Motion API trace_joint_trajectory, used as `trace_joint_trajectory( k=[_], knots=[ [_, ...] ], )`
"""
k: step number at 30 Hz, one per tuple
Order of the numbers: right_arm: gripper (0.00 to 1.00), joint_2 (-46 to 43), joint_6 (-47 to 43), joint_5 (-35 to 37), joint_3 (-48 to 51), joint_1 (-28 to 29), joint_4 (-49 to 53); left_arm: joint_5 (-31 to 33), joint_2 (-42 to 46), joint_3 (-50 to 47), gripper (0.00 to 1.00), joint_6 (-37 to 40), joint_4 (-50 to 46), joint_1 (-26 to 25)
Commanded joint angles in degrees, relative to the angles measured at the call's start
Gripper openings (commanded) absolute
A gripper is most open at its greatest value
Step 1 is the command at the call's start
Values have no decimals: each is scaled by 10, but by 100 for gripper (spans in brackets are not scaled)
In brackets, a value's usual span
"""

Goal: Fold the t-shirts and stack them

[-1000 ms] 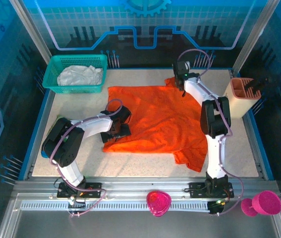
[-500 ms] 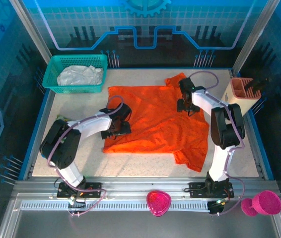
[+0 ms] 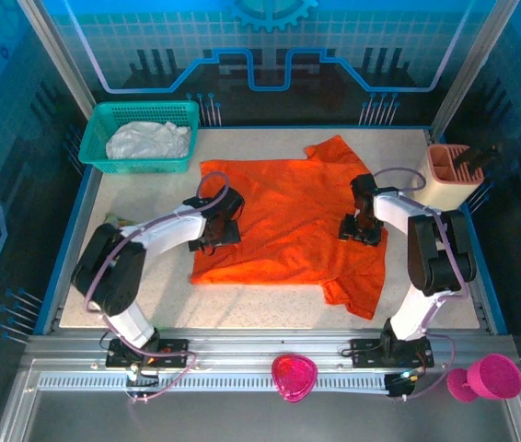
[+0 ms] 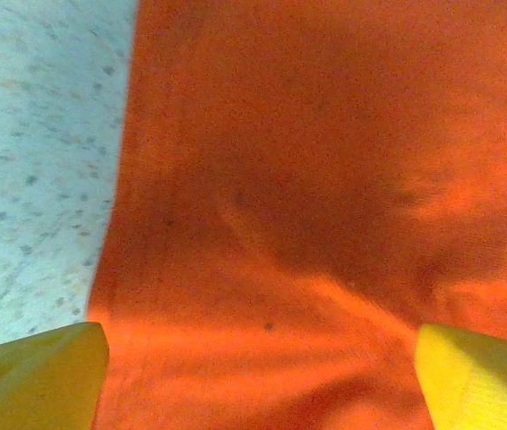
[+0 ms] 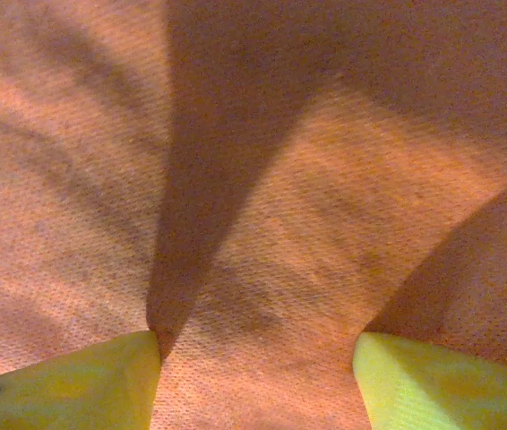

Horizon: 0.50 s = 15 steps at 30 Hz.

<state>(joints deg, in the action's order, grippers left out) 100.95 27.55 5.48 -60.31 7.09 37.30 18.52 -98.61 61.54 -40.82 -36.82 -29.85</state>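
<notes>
A pale speckled counter (image 3: 242, 304) sits inside a blue-walled enclosure, with a blue rim framing its edges. Bare room lies along the counter's left side, across the strip below the cloth, and in the upper right corner. A teal basket (image 3: 141, 167) takes the upper left corner and a beige holder (image 3: 445, 193) stands at the right edge.

The orange t-shirt (image 3: 288, 221) lies spread in the middle of the top view. The white t-shirt (image 3: 148, 140) is bunched in the basket.

The left end effector (image 3: 218, 230) is over the orange shirt's left edge. In the left wrist view its yellow fingertips (image 4: 38, 381) sit wide apart in the lower corners. The hem runs down the left of that frame, with bare counter beyond it.

The right end effector (image 3: 359, 229) is over the shirt's right part. In the right wrist view its fingers (image 5: 74, 381) are spread, with nearly flat orange cloth between them. They touch the cloth.
</notes>
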Motion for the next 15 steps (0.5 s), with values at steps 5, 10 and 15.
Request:
trace_joint_trajectory(
  k=[5, 10, 15],
  knots=[
    [60, 6, 19, -6, 21, -49, -6, -54, -106, 1, 79, -24, 61, -11],
    [60, 4, 13, -12, 28, -73, -11, -48, -126, -3, 78, -36, 59, -39],
    [60, 2, 11, -16, 30, -75, -9, -34, -113, -9, 78, -52, 37, -42]
  ],
)
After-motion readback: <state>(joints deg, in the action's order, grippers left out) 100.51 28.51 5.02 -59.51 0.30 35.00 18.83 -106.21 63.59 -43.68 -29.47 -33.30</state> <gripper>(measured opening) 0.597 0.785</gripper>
